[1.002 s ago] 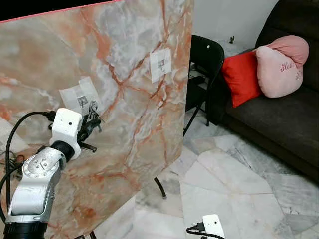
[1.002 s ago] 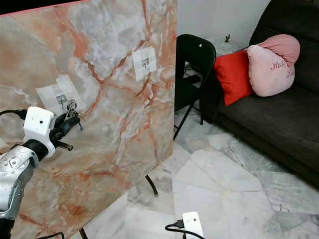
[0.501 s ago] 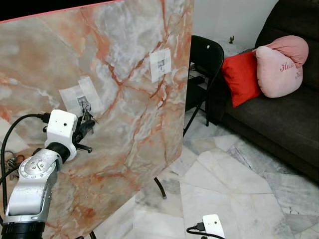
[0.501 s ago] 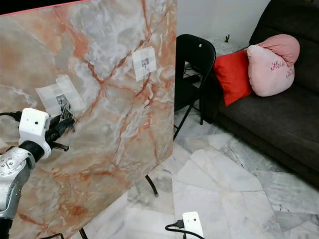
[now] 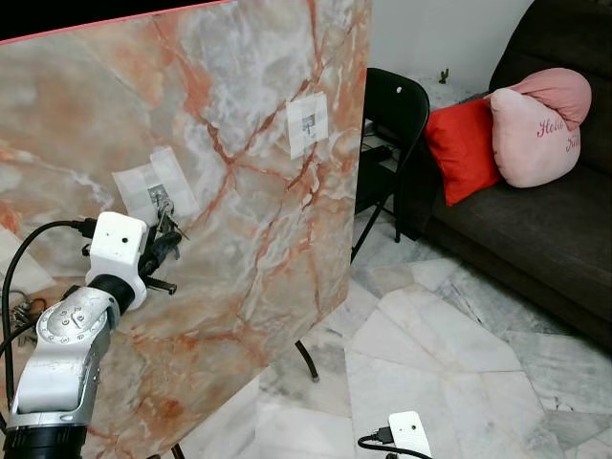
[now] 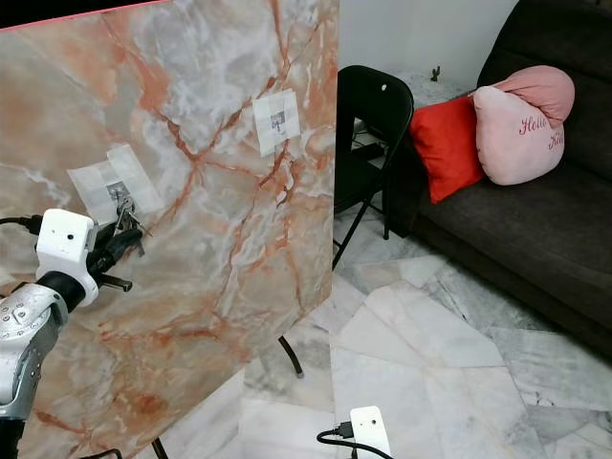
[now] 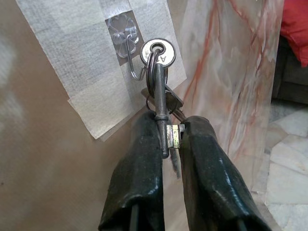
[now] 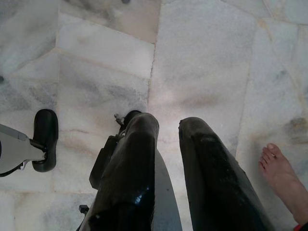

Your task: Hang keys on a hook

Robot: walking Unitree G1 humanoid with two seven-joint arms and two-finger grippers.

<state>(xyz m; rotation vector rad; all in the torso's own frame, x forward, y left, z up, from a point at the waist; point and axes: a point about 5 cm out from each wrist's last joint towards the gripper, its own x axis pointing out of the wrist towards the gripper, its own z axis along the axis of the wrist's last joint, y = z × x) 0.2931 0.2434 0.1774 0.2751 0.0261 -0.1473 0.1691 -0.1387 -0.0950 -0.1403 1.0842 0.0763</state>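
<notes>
Keys held up at the taped hook

Eye views: the left gripper (image 5: 164, 241) is held just off the marble-patterned board (image 5: 258, 191), just under the taped hook (image 6: 119, 194). Left wrist view: its fingers (image 7: 139, 159) clamp the keys (image 7: 161, 103), the ring beside the hook's tip, seemingly for threading. Right wrist view: the right gripper (image 8: 166, 127) hangs over the floor, fingers slightly apart, idle.

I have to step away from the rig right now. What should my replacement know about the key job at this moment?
Left gripper: shut on the keys, held up at the clear hook taped to the marble board.
Right gripper: hanging idle over the floor, fingers slightly apart, empty.
Done: keys brought to the hook.
Unclear: whether the ring sits on the hook.
Left: confirm it, then release and withdraw.
</notes>
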